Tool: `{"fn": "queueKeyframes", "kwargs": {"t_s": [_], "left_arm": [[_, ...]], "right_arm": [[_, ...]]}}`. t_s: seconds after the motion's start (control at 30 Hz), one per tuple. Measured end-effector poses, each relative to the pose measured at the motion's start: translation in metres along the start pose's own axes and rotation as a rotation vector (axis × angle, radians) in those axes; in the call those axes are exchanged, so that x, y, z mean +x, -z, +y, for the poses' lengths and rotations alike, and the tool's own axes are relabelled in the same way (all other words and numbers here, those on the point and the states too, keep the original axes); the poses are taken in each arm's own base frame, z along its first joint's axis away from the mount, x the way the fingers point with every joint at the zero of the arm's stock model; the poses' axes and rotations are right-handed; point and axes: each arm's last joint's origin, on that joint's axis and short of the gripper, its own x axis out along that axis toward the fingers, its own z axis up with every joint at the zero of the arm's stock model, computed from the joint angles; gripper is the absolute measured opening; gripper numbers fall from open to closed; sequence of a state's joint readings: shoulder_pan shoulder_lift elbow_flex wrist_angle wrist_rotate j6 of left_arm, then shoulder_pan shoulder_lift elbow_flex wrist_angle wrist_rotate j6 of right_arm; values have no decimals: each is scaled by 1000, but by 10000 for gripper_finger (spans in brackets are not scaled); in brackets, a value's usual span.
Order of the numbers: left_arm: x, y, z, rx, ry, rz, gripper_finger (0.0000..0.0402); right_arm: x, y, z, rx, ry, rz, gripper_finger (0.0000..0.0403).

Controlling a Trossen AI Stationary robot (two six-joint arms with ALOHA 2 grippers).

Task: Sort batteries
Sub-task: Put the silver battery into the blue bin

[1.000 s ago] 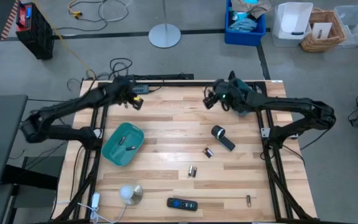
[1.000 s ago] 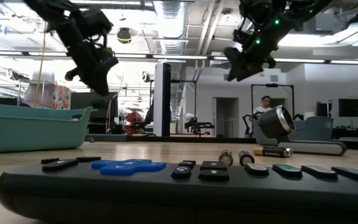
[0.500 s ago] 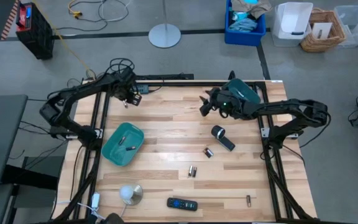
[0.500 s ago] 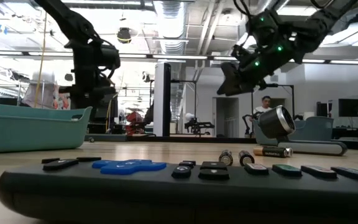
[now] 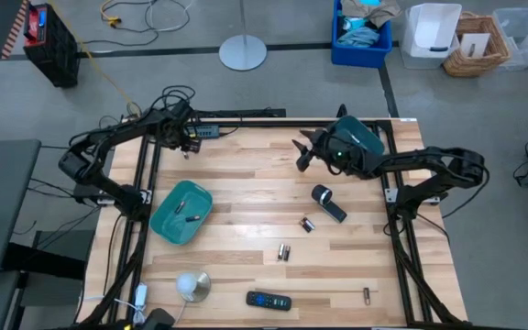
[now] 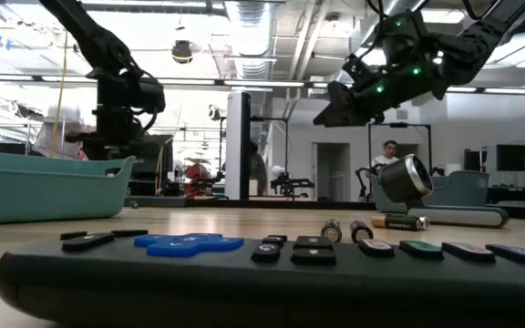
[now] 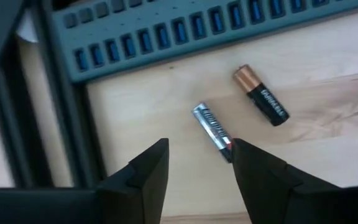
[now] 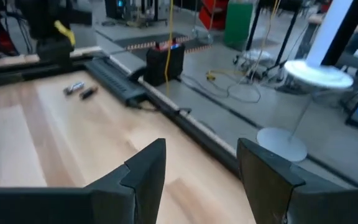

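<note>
Left gripper (image 7: 194,163), pulled back to the table's far-left corner, now hovers parted and empty over two small cylindrical batteries (image 7: 213,129), likely next for sorting; right gripper (image 5: 302,154) open, waiting mid-table.

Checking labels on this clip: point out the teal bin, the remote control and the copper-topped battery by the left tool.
teal bin (image 5: 166,223): high view, its rim.
remote control (image 5: 269,300): high view, middle of its body.
copper-topped battery (image 7: 261,96): left wrist view, mid-body.

- I count two batteries (image 7: 215,132) (image 7: 261,95) under my left wrist camera.
- One teal tray (image 5: 167,226).
- One remote (image 5: 269,300).
</note>
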State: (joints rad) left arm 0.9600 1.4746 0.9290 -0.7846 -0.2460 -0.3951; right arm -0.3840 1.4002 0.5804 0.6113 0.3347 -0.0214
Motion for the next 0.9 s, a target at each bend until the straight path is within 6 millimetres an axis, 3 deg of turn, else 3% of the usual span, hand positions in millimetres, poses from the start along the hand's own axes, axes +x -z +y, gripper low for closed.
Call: {"fn": "queueKeyframes", "kwargs": {"t_s": [0.3, 0.9], "left_arm": [[20, 13, -2, -54, 66, -5, 172], [34, 21, -2, -70, 70, -43, 172]], "right_arm": [[-5, -15, -16, -1, -9, -74, 214], [-4, -15, -22, -4, 1, -73, 214]]}}
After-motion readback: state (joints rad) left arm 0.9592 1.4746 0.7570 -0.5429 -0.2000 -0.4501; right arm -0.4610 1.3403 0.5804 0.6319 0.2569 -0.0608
